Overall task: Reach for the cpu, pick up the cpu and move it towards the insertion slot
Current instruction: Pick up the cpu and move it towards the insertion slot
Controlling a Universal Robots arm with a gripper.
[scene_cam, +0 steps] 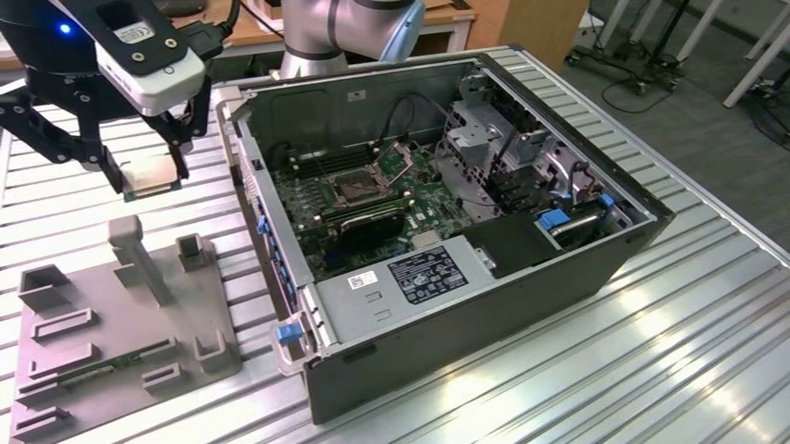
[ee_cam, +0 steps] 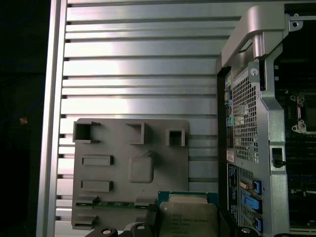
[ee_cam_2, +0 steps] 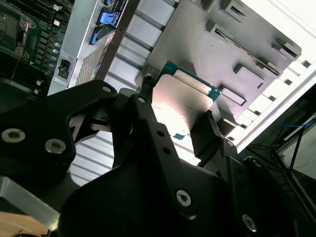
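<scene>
The cpu (ee_cam_2: 185, 106) is held by two opposite edges between the fingers (ee_cam_2: 207, 136) of the gripper (scene_cam: 139, 176), lifted clear of the grey tray (scene_cam: 124, 342) on the desk (scene_cam: 691, 361). It is judged light, rigid, slick-topped and fragile beneath, so edge contact suits. The insertion slot (scene_cam: 351, 191) lies well beyond, inside the computer case (scene_cam: 494, 296).

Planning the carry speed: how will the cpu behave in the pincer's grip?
The cpu looks a thin rigid plate, so probably stiff and light. Pinched at its edges by the pincer, its smooth metal top may slip if jolted.
</scene>
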